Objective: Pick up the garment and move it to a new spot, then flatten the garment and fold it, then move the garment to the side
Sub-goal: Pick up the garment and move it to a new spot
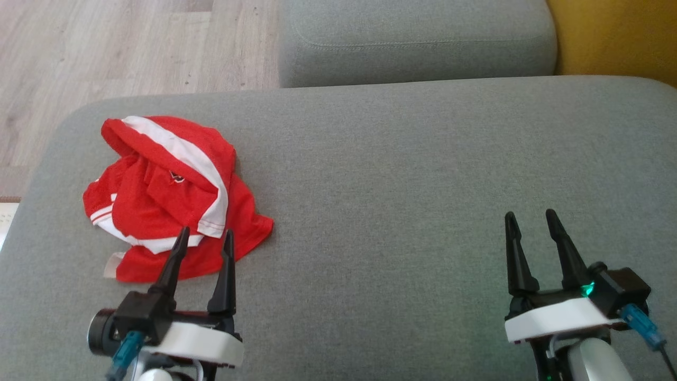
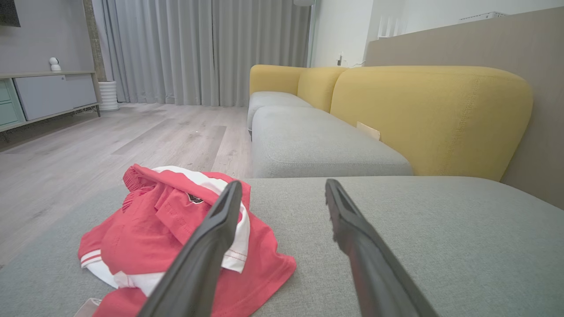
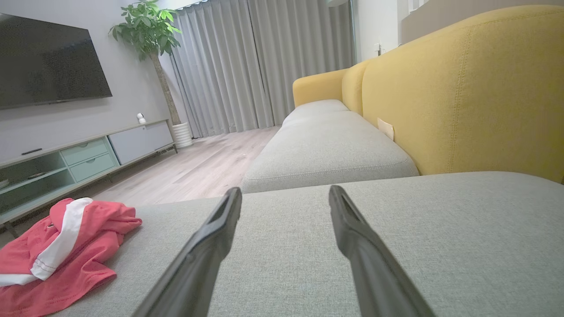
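My left fingers (image 1: 226, 270) stand apart at the crumpled garment's (image 1: 169, 190) near edge, so I'd dip low and pinch a thick fold, while my right fingers (image 1: 566, 251), also apart, idle.

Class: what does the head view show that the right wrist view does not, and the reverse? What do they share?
Head view adds the open left gripper, poised over the near edge of the garment. Right wrist view adds a television, a potted plant, curtains and a cabinet. Both share that crumpled red-and-white garment on the grey cushion, the open right gripper and the wooden floor.
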Available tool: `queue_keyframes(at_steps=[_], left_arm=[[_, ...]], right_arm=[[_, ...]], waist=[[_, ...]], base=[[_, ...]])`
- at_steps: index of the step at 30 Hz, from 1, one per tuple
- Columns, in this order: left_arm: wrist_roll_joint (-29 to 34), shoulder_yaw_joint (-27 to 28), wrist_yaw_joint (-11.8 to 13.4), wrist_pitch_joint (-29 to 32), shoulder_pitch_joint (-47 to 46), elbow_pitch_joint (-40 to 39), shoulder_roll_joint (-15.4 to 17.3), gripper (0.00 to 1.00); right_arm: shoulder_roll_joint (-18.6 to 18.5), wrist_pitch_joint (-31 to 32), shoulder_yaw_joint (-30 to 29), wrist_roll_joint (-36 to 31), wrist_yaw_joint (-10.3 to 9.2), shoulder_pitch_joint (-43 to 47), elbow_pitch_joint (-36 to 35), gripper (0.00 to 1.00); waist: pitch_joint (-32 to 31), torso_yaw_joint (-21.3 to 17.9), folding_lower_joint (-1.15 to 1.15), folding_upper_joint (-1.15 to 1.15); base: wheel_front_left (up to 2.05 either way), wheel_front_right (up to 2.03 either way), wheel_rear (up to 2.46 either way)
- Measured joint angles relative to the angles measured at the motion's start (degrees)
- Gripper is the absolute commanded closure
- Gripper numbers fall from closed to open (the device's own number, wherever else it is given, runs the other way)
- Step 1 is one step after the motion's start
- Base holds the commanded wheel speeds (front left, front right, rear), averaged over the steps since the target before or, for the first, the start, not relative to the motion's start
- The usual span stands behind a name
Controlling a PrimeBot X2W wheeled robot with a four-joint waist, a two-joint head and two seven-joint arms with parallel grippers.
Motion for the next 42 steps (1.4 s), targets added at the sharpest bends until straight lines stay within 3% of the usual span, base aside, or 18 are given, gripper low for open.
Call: queue_keyframes(at_steps=[10,28,42], left_arm=[[-0.09,0.03,-0.34,0.0,-0.01,0.27,-0.08,0.0],[0.12,2.36,0.6,-0.01,0.11,0.63,-0.14,0.0],[0.52,3.92,0.58,-0.01,0.26,0.7,-0.16,0.0]], right_arm=[[0.0,0.0,0.37,0.04,0.0,0.01,0.91,0.0],[-0.03,-0.04,5.9,1.67,0.0,0.26,1.87,0.0],[-0.03,-0.04,6.99,2.15,0.0,1.32,2.42,0.0]], waist=[[-0.07,1.55,0.0,0.0],[-0.54,10.7,0.0,0.0],[-0.24,14.0,0.0,0.0]], base=[[0.0,0.0,0.0],[0.0,0.0,0.0],[0.0,0.0,0.0]])
